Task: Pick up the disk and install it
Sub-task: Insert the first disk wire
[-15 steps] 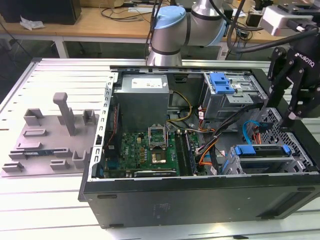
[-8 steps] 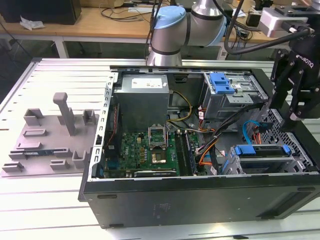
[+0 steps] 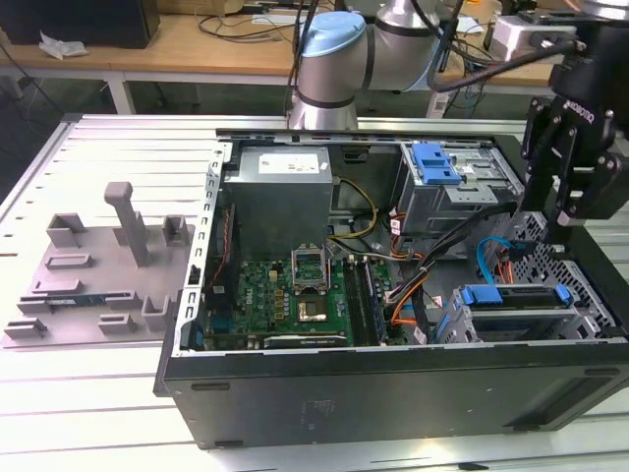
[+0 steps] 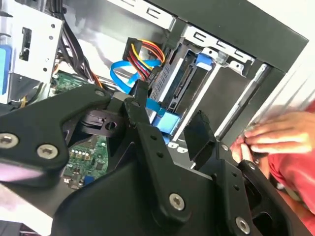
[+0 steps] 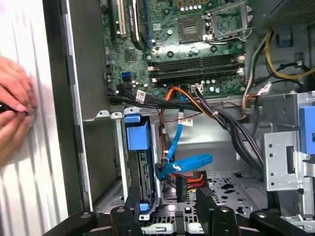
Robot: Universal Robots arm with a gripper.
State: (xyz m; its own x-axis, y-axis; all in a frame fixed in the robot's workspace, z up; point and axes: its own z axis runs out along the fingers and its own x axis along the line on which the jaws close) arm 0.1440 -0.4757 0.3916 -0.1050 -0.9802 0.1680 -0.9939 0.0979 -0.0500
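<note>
Apparently the disk [image 3: 514, 298] sits slotted inside the computer case [image 3: 393, 388], and the pincer [image 3: 558, 197] hangs above it, released and empty. The installing step looks nearly done; a last push would need straight pressure.

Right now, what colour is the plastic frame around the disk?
Bright blue. The disk frame shows best in the first wrist view.

Three cameras on the open computer case [image 3: 373, 388]
The exterior view looked down over the whole case; both wrist views peered in from close above, sharing the blue cable [image 5: 184, 164].
</note>
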